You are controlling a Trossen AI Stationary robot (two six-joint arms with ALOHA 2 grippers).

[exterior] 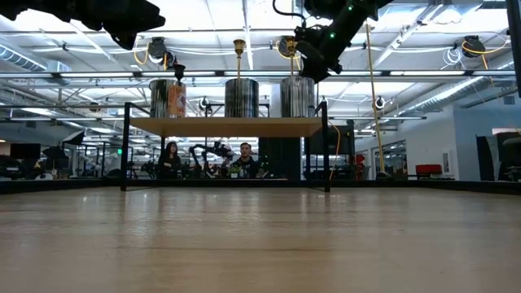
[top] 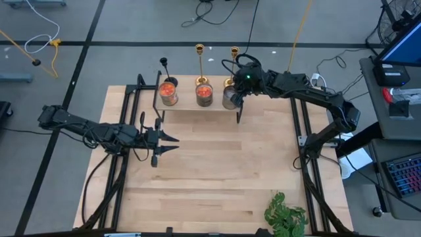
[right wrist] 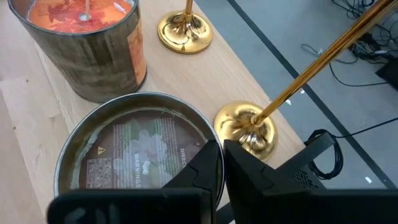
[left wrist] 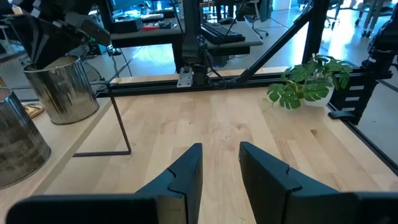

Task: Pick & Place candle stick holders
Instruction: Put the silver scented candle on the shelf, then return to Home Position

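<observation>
The right claw [right wrist: 222,163], pressed together, hangs over the grey jar [right wrist: 140,149] beside the right gold candlestick [right wrist: 245,127] on the far shelf [top: 197,108] and might bump it over, while the left claw [left wrist: 221,165] waits spread above the worktop [top: 223,171].

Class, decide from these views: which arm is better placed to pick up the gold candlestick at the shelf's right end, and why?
Right. Its tool hovers at the shelf's right end, right beside that gold candlestick. The left tool waits over bare table in front of the shelf, farther from it.
</observation>
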